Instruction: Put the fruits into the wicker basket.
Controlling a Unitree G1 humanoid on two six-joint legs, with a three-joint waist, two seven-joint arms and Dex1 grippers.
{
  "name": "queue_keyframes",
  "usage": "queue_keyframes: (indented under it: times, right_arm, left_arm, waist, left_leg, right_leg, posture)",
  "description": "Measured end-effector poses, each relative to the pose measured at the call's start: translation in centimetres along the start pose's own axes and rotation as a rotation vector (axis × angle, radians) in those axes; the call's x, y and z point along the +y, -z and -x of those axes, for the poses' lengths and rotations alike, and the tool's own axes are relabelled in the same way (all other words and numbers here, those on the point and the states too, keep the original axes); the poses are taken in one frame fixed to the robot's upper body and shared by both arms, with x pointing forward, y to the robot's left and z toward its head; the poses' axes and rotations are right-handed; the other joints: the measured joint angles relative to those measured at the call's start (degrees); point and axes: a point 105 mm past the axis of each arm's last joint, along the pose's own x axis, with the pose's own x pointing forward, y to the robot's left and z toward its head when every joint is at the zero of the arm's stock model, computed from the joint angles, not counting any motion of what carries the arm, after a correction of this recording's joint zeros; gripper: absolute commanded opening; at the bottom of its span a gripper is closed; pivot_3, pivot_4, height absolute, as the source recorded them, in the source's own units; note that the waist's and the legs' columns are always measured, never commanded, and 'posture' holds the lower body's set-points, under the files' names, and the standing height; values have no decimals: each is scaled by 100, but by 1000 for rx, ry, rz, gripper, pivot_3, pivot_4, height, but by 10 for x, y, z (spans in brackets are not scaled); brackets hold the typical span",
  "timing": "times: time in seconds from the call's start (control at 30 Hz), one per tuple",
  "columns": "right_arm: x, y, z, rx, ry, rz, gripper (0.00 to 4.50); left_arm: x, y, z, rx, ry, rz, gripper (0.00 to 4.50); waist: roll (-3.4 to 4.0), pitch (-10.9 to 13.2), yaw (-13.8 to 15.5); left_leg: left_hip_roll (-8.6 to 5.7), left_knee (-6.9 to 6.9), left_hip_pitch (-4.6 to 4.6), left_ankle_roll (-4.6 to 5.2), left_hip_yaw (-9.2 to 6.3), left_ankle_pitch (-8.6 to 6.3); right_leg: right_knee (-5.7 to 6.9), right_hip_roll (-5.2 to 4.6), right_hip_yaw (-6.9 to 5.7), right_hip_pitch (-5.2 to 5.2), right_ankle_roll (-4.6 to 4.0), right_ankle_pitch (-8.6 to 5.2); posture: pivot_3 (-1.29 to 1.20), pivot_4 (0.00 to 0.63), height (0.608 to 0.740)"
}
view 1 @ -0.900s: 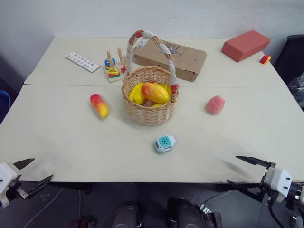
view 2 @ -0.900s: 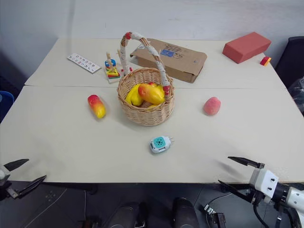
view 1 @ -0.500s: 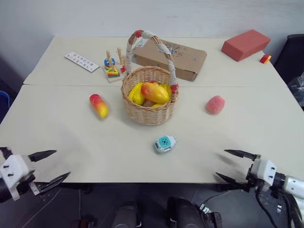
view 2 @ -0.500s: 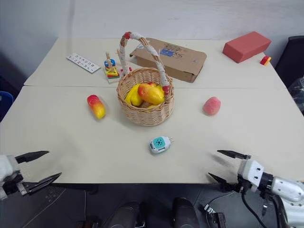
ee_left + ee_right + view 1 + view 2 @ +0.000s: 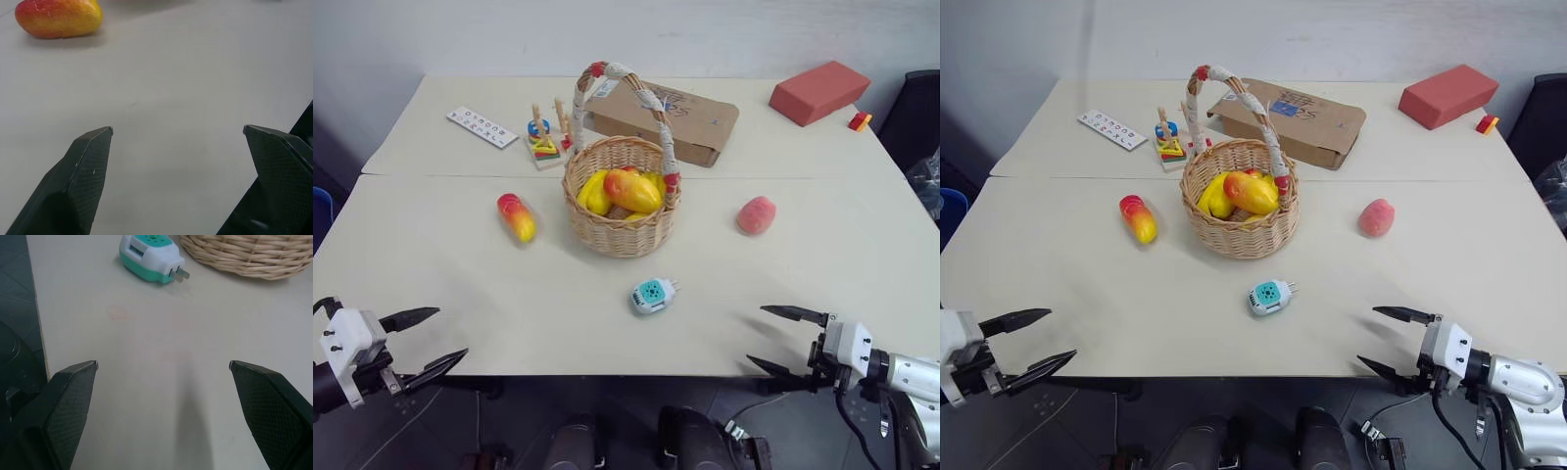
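- White and teal gadget (image 5: 653,295) sits near the table's (image 5: 460,274) front edge.
- Flat cardboard box (image 5: 671,119) lies toward the back.
- Red block (image 5: 819,92) far right, small red-yellow piece (image 5: 860,121) beside it.
- Ring-stacking toy (image 5: 545,142) next to a white card (image 5: 482,126).

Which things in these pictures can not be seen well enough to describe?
- Lower contents of the wicker basket: hidden by its wall and the fruits on top.
- Markings on the white strip at the table's far left: too small to read.
- Small red and yellow item beside the red block: too small to identify.
- Mango, left wrist view: top cut by the edge.
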Motion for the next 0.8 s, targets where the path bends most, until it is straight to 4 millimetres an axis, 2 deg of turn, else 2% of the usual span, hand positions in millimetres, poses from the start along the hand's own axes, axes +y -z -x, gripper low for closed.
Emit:
queue_keyframes:
  times: [0.07, 0.17, 0.23, 0.3, 0.4, 0.47, 0.57, 0.67, 0.8]
  right_arm:
    - [-11, -11, -13, -33, -30, 14, 4491]
    - [-22, -41, -53, -85, -189, 32, 4491]
    - [-27, -53, -76, -88, -271, 40, 4491]
    - [-35, -60, -110, -94, -344, 46, 4491]
    - [-27, -64, -163, -52, -487, 74, 4491]
    - [-23, -55, -175, 7, -537, 59, 4491]
    - [-26, -57, -182, 28, -569, 56, 4491]
    - [-22, -54, -189, 32, -603, 37, 3885]
    - [-15, -48, -186, 11, -629, 5, 2655]
  left_arm:
    - [-12, -12, -13, -16, 102, -3, 4500]
    - [-27, -36, -36, -63, 255, -59, 4500]
    - [-36, -45, -47, -81, 331, -70, 4500]
    - [-43, -47, -60, -89, 413, -69, 4500]
    - [-47, -57, -79, -123, 487, -141, 4500]
    - [-46, -56, -84, -124, 482, -139, 4500]
    - [-40, -56, -91, -146, 434, -107, 4500]
    - [-40, -57, -92, -146, 422, -94, 4500]
    - [-44, -48, -89, -119, 434, -69, 4500]
  waist:
    - [1, 0, -6]
    - [6, 3, -70]
    - [7, 4, -90]
    - [8, 5, -148]
    - [9, 5, -169]
    - [9, 5, -145]
    - [1, 1, -155]
    - [-18, -10, -188]
    - [-17, -10, -211]
  left_leg:
    - [0, 5, 2, -5, 0, 4]
    - [5, 5, 6, -16, 0, 15]
    - [8, 0, 5, -16, -3, 19]
    - [13, 2, -1, -2, -4, 31]
    - [22, -1, -12, -14, -4, 46]
    - [25, -2, -17, -11, -11, 43]
    - [23, 10, -19, 7, -11, 29]
    - [24, 25, -6, 9, -14, 25]
    - [37, 45, -4, -9, -18, 35]
  right_leg:
    - [9, 0, 1, -1, 0, 0]
    - [24, 3, 6, -8, -11, 1]
    - [31, 8, 1, -13, -26, -7]
    - [37, 19, -7, -17, -33, -11]
    - [62, 41, -8, -29, -39, -14]
    - [66, 51, -11, -29, -42, -16]
    - [58, 52, -15, -17, -41, -15]
    - [52, 50, -15, 4, -36, -13]
    - [57, 50, -12, 0, -36, -12]
  posture:
    - [0, 150, 740]
    - [0, 150, 740]
    - [0, 150, 740]
    - [0, 150, 740]
    - [0, 150, 740]
    - [0, 150, 740]
    - [0, 150, 740]
    - [0, 150, 740]
    - [0, 150, 740]
